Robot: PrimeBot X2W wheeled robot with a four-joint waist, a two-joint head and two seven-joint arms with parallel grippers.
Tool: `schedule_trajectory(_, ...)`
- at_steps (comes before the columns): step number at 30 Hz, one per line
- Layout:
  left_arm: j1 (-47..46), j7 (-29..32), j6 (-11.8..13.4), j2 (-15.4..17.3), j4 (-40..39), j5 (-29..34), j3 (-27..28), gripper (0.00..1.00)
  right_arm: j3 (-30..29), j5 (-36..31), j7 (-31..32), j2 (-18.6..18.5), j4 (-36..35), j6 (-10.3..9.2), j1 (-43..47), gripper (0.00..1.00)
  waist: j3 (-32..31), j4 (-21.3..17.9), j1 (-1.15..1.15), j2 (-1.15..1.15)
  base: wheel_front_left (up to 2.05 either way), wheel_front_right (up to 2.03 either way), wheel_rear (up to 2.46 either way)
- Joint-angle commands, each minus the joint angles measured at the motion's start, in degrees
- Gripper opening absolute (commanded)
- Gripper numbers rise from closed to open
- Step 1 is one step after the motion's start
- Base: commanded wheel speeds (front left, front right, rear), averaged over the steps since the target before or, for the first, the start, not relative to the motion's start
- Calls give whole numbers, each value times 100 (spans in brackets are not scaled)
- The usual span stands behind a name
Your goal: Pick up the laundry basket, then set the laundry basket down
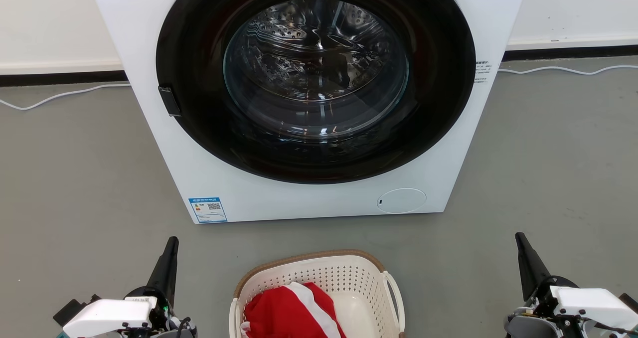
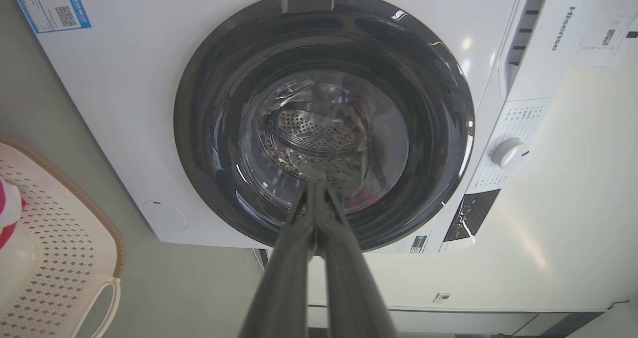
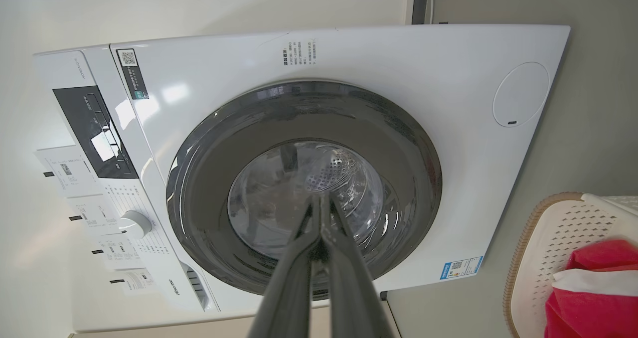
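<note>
Likely light, stiff plastic: basket [image 1: 344, 278] at bottom centre, take by its side loops [image 1: 397, 298]; left gripper [image 1: 172, 242] and right gripper [image 1: 520, 239] pressed together, empty.

Laundry room (washer [image 1: 299, 203], laundry basket [image 1: 339, 275])

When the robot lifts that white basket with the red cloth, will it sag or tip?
The laundry basket probably stays stiff: its perforated walls look like moulded plastic. Likely light, with one red and white cloth visible inside. That cloth lies toward the robot's left, so a one-handle lift might tilt it.
</note>
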Motion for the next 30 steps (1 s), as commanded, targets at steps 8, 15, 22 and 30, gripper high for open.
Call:
schedule_trajectory(8,-316,33,-43,64,-166,-29,169,0,104,38,58,-74,-164,42,-340,0,0,0,0,0,0,0,0)
schedule_trajectory(15,-316,33,-43,64,-166,-29,169,0,104,38,58,-74,-164,42,-340,0,0,0,0,0,0,0,0)
schedule_trajectory(22,-316,33,-43,64,-166,-29,169,0,104,38,58,-74,-164,42,-340,0,0,0,0,0,0,0,0)
schedule_trajectory(30,127,-13,2,-43,192,1,-5,100,22,-2,-4,48,175,-2,131,100,1,0,0,0,0,0,0)
